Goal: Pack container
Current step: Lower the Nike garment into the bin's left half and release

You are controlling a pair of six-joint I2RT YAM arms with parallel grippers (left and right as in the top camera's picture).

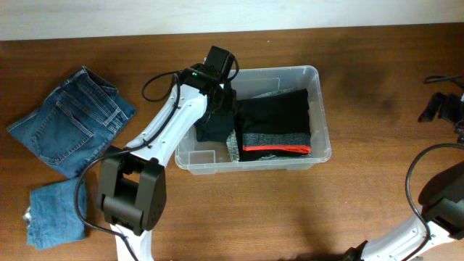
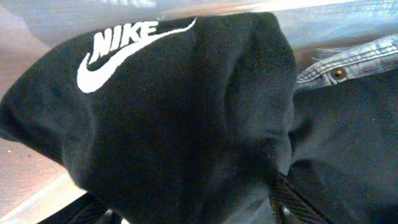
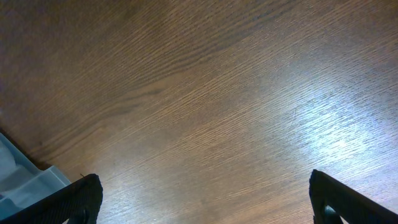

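The clear plastic container point(image 1: 324, 116) stands in the middle of the table. In its right half lies a folded black garment with a grey and red band point(image 1: 275, 130). My left gripper point(image 2: 193, 208) reaches down into the left half, over a bunched black Nike garment point(image 2: 161, 124). Its fingers point(image 2: 292, 199) stand wide apart on either side of that cloth, open. A strip of denim point(image 2: 348, 62) shows beside the black cloth inside the bin. My right gripper point(image 3: 205, 186) hangs open over bare wood, far to the right, with nothing between its fingers.
Folded blue jeans point(image 1: 72, 119) lie on the table at the left. A smaller denim piece point(image 1: 54, 210) lies below them near the front edge. The left arm point(image 1: 163, 123) crosses the container's left rim. A corner of the bin point(image 3: 18, 180) shows in the right wrist view.
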